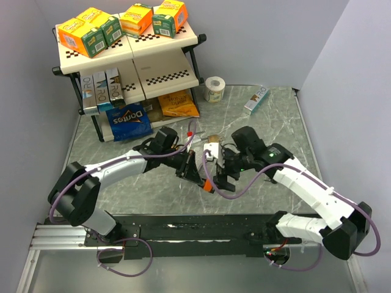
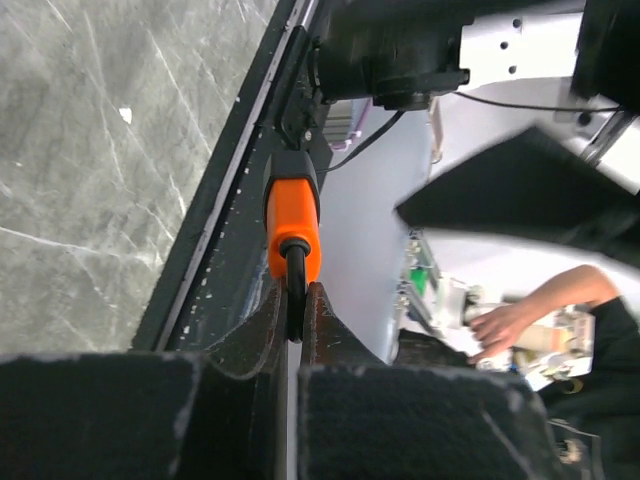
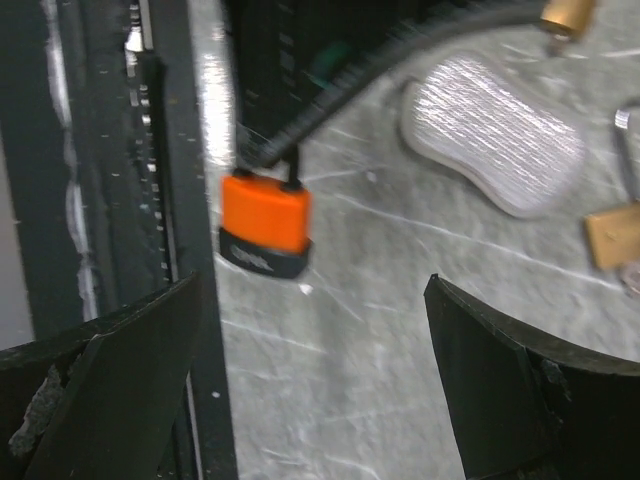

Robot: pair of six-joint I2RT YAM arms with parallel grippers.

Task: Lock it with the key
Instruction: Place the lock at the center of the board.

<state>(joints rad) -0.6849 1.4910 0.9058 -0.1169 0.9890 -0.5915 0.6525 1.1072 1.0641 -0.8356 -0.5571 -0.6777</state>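
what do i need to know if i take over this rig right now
Left gripper: shut on the shackle of the orange padlock, holding it out toward the other arm.
Right gripper: open and empty, facing the padlock.
Key: in neither gripper. Blurred brass pieces lie on the table beside a white pad; I cannot tell whether one is the key.
Done: padlock is in hand.
Left: find and grasp the key, insert it, turn it to lock.

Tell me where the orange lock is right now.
In the middle of the top view, the orange padlock has its shackle pinched by the left gripper, right beside the open right gripper.
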